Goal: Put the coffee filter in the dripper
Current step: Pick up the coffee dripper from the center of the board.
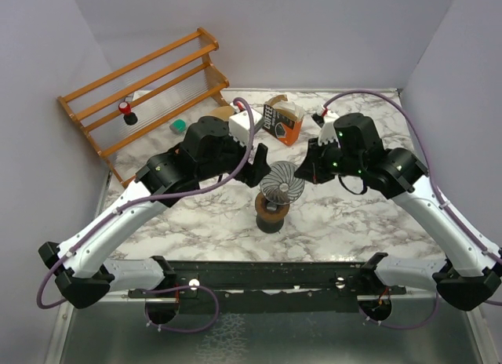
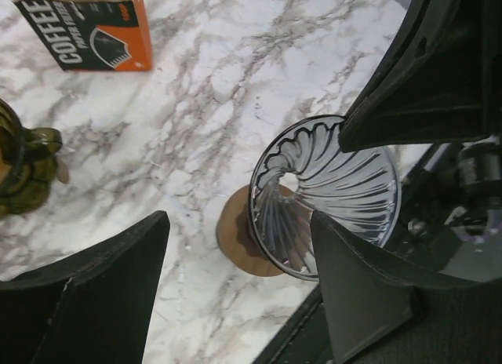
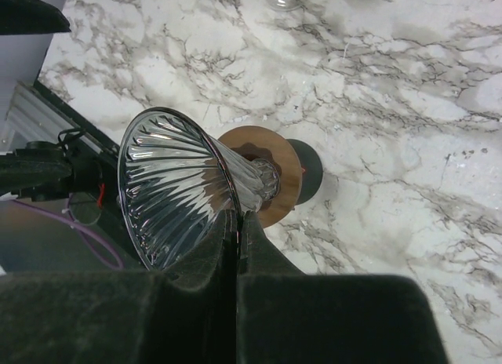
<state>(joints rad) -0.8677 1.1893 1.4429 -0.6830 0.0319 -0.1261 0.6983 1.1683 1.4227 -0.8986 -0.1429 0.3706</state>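
— What is seen of the setting?

— A marble-patterned table [image 1: 353,223] is enclosed by plain grey walls [image 1: 259,34]. A wooden rack [image 1: 141,89] is set at the far left corner. An orange coffee filter box [image 1: 282,121] is stood at the back, near the middle.

— Where is the dripper found?

— The glass dripper [image 1: 281,183], ribbed in a spiral and fitted with a wooden collar [image 3: 281,156], is seated on a dark stand [image 1: 271,221]. It is placed near the middle of the table, between the two arms.

— And the filter itself?

— Only its box can be pointed to, well behind the dripper. Whether a filter is out of the box cannot be told.

— How is the left gripper [image 2: 238,221] held?

— Its jaws are spread wide and nothing is gripped. In the left wrist view the dripper is framed between the two fingers [image 2: 94,293], and no contact is seen.

— And the right gripper [image 3: 237,223]?

— Its jaws are pressed together, with the rim of the glass cone pinched between them. The fingertips are placed on the cone's rim.
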